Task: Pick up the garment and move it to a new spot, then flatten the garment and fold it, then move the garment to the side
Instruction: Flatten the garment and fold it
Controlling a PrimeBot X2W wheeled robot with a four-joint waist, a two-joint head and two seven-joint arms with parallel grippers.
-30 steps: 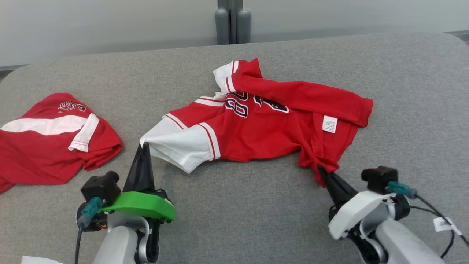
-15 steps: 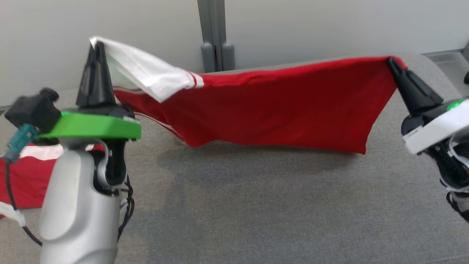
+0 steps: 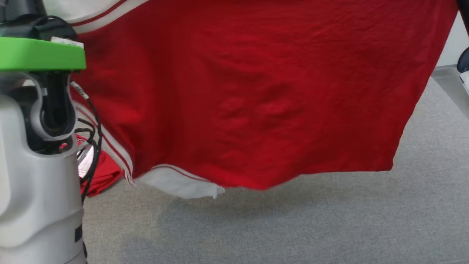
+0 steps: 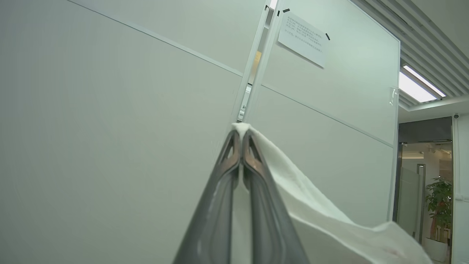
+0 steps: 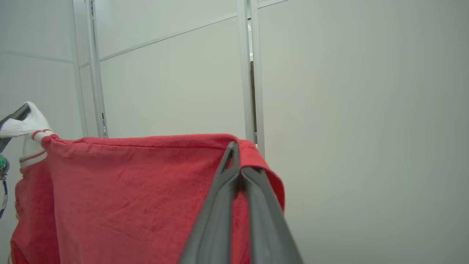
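The garment is a red jersey with white sleeves, hanging spread out in the air above the grey table. Its lower edge and a white sleeve dangle just above the surface. In the left wrist view my left gripper is shut on a white sleeve corner, held high against the wall. My right gripper is shut on the red top edge at the opposite corner. The left arm's green wrist plate stands at the left of the head view.
A second red garment lies on the table behind my left arm. The table's right edge runs past the hanging cloth. Pale wall panels stand beyond the table.
Both grippers have risen with the garment, which left the table and now hangs stretched between them close to the head camera. The head view has also shifted.
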